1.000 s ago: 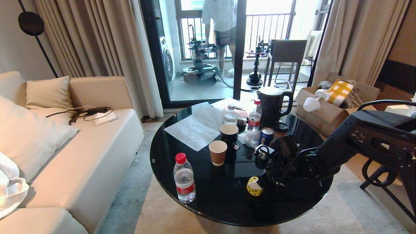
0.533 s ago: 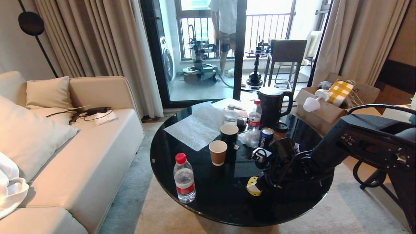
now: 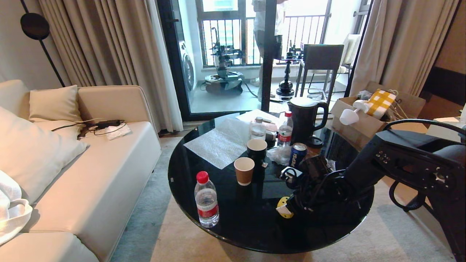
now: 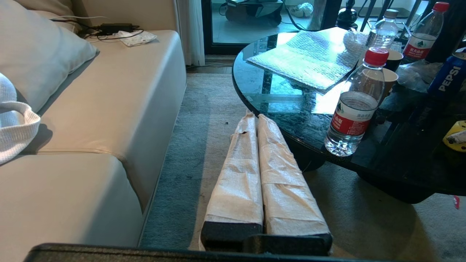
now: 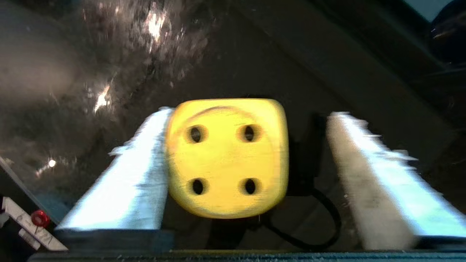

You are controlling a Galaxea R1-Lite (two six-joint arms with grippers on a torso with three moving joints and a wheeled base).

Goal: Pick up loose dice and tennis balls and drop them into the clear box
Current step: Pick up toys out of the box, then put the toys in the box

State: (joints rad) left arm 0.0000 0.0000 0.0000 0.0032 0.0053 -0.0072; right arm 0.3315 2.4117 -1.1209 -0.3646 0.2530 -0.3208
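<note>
Right now the right gripper point(image 5: 247, 171) stands open, off-centre around the yellow die point(image 5: 225, 158), so closing could shove it across the glass table point(image 3: 233, 225).

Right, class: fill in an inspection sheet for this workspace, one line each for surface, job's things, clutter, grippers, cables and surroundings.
Surface: round glossy black table.
Job's things: yellow dotted die on the table; no tennis balls or clear box seen.
Clutter: red-capped water bottle, brown paper cup, blue drink can, black kettle.
Grippers: right gripper straddles the die, one finger touching, the other apart; left gripper shut, parked above the carpet.
Cables: black cord on the sofa.
Surroundings: beige sofa, curtains, a person on the balcony.
</note>
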